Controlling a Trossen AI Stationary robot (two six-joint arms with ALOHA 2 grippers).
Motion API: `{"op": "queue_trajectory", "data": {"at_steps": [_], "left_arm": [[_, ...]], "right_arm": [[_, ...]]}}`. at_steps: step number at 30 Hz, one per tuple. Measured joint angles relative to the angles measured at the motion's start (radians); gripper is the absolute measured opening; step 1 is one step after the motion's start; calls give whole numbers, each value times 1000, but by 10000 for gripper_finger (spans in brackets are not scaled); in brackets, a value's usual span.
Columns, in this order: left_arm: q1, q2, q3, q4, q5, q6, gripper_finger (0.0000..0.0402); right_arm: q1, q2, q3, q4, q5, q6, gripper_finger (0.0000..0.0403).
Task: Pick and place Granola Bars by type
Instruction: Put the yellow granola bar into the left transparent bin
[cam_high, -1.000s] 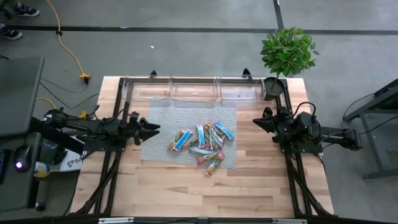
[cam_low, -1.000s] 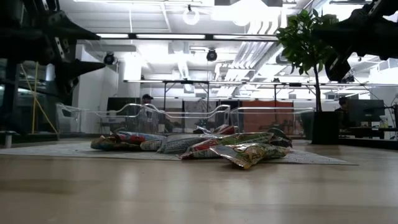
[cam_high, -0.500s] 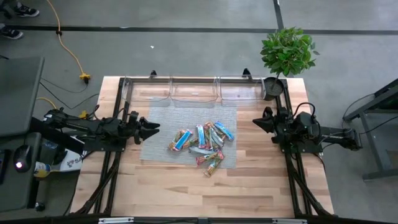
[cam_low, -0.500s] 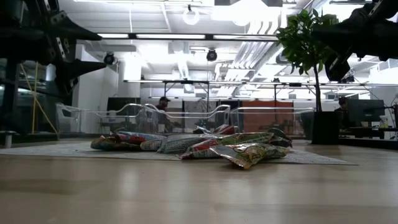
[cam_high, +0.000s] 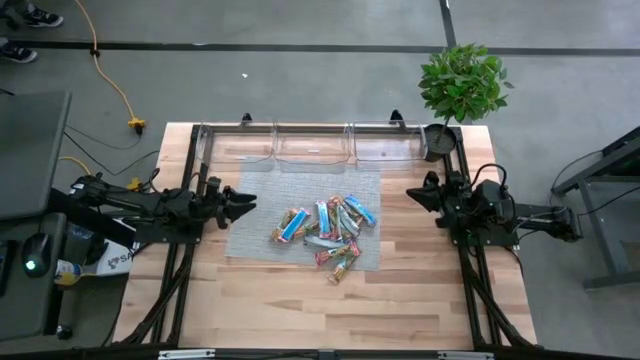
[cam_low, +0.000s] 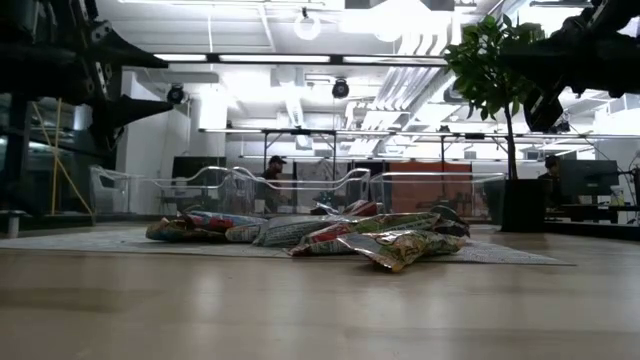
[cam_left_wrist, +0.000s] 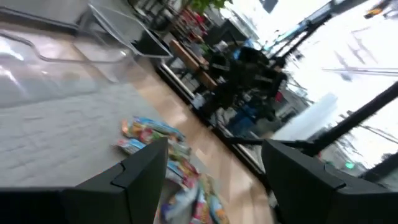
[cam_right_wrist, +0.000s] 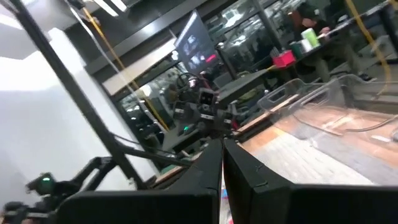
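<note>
Granola Bars (cam_high: 327, 232) heaped mid-counter on grey mat (cam_high: 300, 190), left end effector (cam_high: 243, 204) raised at mat's left edge, fingers apart, right end effector (cam_high: 413, 195) raised right, fingers together, lower bars hidden in heap.

Both arms are matte black, built of blocky jointed segments with black cables looped along them. The left arm (cam_high: 150, 208) tapers to two pointed black fingers (cam_high: 243, 203); its wrist view shows them as broad, flat-faced wedges. The right arm (cam_high: 500, 212) is bulkier behind its own dark fingers (cam_high: 415, 193), flat-edged slabs with bevelled tips.
</note>
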Motion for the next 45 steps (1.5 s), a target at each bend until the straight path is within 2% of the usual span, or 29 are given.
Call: {"op": "queue_trajectory", "data": {"at_steps": [4,7,11,15,17,24,27,30,32,35,40,45], "left_arm": [[-1,1,70,-1,-58,154,256],[0,1,160,-64,-127,294,256],[0,49,333,-332,-205,389,256],[0,190,519,-643,-296,344,256],[0,284,595,-746,-300,304,256],[20,703,819,-959,-126,96,256],[87,876,896,-1090,10,-13,256],[143,1008,931,-1140,78,-2,256],[171,1070,944,-1102,100,17,256],[228,1134,946,-1046,198,40,256],[304,1253,946,-1013,321,-5,256],[357,1342,945,-964,532,-46,256]], "right_arm": [[0,63,93,1,39,-81,0],[0,169,209,-89,71,-142,0],[0,382,407,-232,66,-213,0],[0,630,626,-395,76,-273,0],[0,738,727,-492,76,-288,0],[-1,1008,992,-751,76,-286,0],[-1,1066,1060,-818,77,-288,0],[-1,1090,1100,-881,78,-308,0],[-1,1092,1102,-906,79,-312,0],[-1,1086,1101,-958,95,-304,0],[-1,1081,1101,-1072,146,-255,0],[-1,1081,1100,-1120,151,-253,0]]}}
